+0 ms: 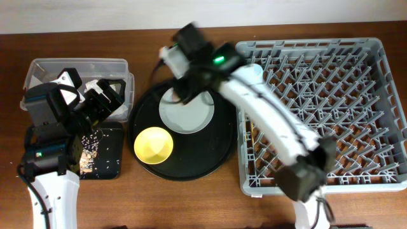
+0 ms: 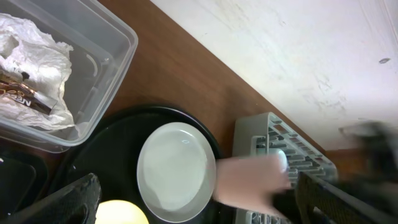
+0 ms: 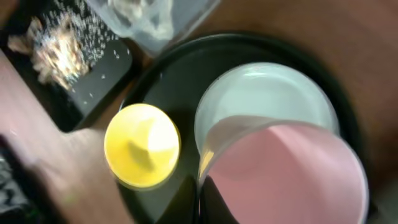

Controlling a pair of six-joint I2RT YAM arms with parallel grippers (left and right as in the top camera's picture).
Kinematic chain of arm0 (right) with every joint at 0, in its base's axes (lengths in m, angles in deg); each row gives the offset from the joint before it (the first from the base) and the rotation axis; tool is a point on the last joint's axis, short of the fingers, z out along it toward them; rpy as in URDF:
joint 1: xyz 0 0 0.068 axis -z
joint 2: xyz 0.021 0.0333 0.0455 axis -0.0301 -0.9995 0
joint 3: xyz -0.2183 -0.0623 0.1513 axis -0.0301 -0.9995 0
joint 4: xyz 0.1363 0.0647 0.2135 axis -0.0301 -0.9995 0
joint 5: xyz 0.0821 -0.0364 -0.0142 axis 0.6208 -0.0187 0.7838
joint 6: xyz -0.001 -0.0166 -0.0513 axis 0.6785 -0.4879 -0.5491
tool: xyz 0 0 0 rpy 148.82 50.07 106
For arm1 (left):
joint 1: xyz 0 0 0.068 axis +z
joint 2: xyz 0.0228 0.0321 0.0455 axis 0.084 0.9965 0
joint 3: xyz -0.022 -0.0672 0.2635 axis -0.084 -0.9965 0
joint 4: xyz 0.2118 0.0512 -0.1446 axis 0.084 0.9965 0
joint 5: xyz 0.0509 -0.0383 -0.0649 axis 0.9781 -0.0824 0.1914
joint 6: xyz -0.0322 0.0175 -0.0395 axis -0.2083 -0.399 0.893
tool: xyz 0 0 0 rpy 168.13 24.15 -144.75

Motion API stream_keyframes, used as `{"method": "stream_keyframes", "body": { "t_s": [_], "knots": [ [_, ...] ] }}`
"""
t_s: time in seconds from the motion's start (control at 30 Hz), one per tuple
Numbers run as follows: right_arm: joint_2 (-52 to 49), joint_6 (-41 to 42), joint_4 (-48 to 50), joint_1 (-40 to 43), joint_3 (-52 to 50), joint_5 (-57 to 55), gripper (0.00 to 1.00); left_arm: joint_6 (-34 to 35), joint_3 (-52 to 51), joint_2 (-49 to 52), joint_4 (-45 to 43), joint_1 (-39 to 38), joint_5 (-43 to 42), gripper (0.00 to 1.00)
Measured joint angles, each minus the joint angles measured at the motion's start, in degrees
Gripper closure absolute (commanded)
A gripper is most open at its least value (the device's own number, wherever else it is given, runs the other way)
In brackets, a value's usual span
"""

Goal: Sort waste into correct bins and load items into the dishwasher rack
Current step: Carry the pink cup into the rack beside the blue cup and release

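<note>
Above the plate [image 1: 187, 116] rim, right tool [image 1: 180, 93] holds pink cup [image 3: 287, 177].

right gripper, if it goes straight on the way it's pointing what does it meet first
Probably the plate on the round black tray; the right gripper seems to hold the pink cup over it, but depth is unclear.
</note>
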Motion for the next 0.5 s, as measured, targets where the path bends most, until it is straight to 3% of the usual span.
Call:
{"method": "stream_keyframes", "body": {
  "t_s": [0.2, 0.5],
  "knots": [
    [5.4, -0.5, -14.6, 14.3, 0.1, 5.3, 0.96, 0.0, 0.0, 0.0, 0.0, 0.0, 0.0, 0.01],
    [5.1, -20.1, -12.4, 30.4, -19.1, 36.1, 0.96, 0.0, 0.0, 0.0, 0.0, 0.0, 0.0, 0.01]
  ]
}}
